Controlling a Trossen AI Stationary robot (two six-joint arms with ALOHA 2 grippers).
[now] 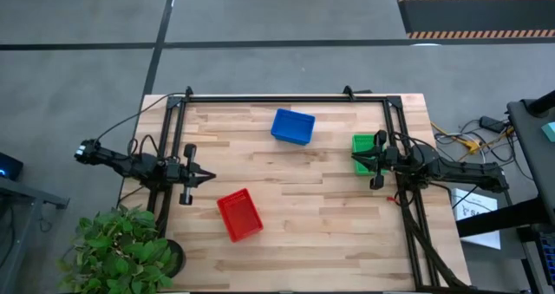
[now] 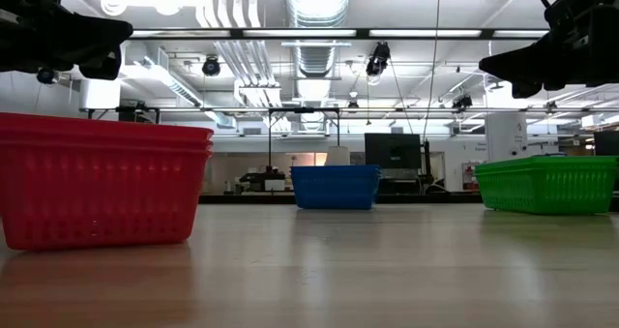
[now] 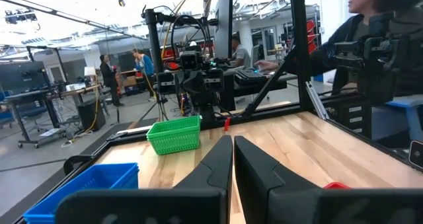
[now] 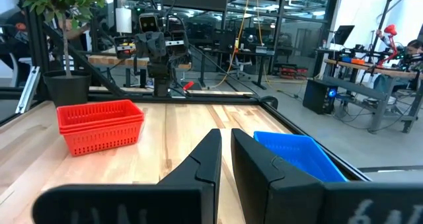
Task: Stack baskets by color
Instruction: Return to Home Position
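High view: blue stack (image 1: 292,126) sits near the table's (image 1: 312,242) upper edge, green stack (image 1: 364,153) by the right edge w/ right gripper (image 1: 354,158) at its inner side, red stack (image 1: 239,214) lower-centre, left gripper (image 1: 208,176) beside it; wide bare wood btwn all three. Low view: stacks well apart, both arms up off the top. Wrist views: each gripper's fingers (image 3: 215,161) nearly together, thin gap, holding nothing.

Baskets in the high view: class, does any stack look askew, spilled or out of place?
The red basket stack sits noticeably skewed to the edges of the table; the blue basket stack is slightly turned. The green basket stack lies square. Nothing spilled or damaged.
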